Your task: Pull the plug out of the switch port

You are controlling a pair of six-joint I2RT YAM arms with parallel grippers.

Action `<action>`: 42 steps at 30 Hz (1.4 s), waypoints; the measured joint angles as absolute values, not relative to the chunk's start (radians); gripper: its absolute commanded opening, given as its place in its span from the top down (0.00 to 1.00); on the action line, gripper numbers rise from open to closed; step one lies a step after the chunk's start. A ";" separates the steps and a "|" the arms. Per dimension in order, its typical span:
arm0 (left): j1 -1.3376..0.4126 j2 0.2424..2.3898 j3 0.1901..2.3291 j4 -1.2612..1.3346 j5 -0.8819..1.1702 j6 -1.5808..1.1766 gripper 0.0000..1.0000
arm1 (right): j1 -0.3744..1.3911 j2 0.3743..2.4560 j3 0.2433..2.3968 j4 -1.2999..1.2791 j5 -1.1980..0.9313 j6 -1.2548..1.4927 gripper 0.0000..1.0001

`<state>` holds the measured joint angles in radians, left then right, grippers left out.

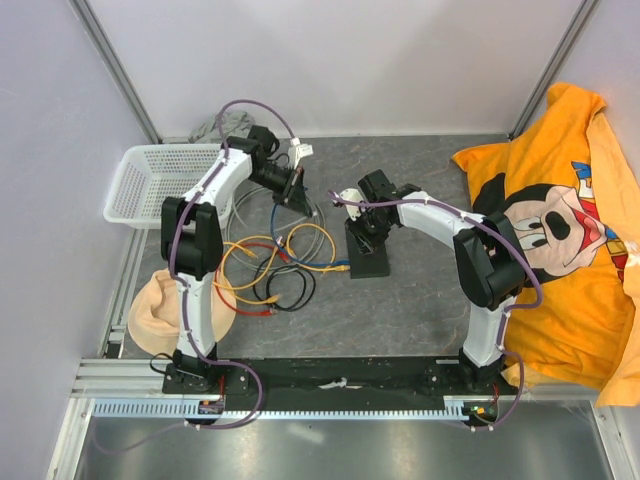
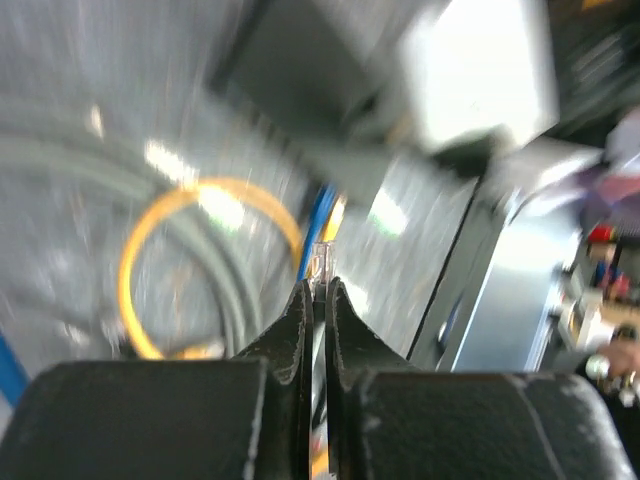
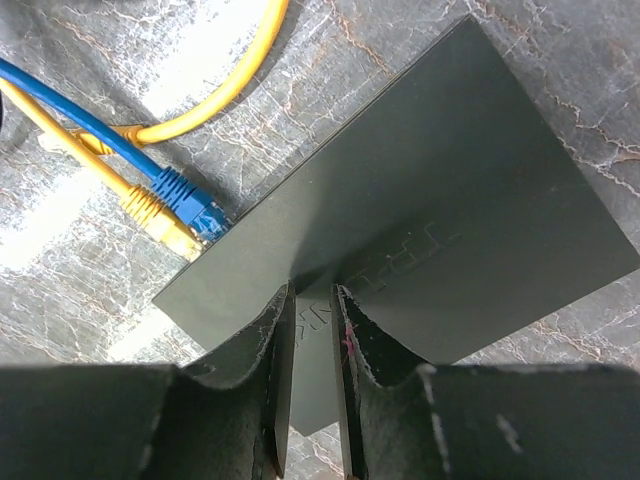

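The switch (image 1: pixel 367 257) is a flat black box in the middle of the table; it fills much of the right wrist view (image 3: pixel 430 190). My right gripper (image 1: pixel 364 226) stands on its top, fingers almost together with nothing between them, tips (image 3: pixel 312 292) touching the lid. A blue plug (image 3: pixel 203 215) and a yellow plug (image 3: pixel 160 222) sit at the switch's left edge. My left gripper (image 1: pixel 296 190) is up and left of the switch, apart from it. In the blurred left wrist view it (image 2: pixel 320 285) is shut on a clear plug (image 2: pixel 320 262) that sticks out past the tips.
A tangle of yellow, blue, black and grey cables (image 1: pixel 268 262) lies left of the switch. A white basket (image 1: pixel 160 182) stands at the far left, a beige cloth (image 1: pixel 160 312) below it. An orange printed shirt (image 1: pixel 565 240) covers the right side.
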<state>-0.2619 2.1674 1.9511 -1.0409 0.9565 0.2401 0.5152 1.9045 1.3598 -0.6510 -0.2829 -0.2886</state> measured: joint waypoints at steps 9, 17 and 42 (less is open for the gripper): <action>-0.270 2.156 1.819 -1.204 0.667 0.466 0.98 | 0.515 1.904 1.360 -0.650 -0.281 -0.275 0.71; -0.262 2.101 1.667 -1.258 0.633 0.572 0.81 | 0.517 1.904 1.359 -0.649 -0.269 -0.265 0.70; -0.352 2.332 1.893 -0.895 1.138 0.201 0.53 | 0.503 1.812 1.250 -0.653 -0.224 -0.258 0.70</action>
<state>-0.3515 2.3322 1.8931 -0.8951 1.1381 0.2012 0.5034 1.8122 1.2495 -0.6525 -0.2237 -0.2577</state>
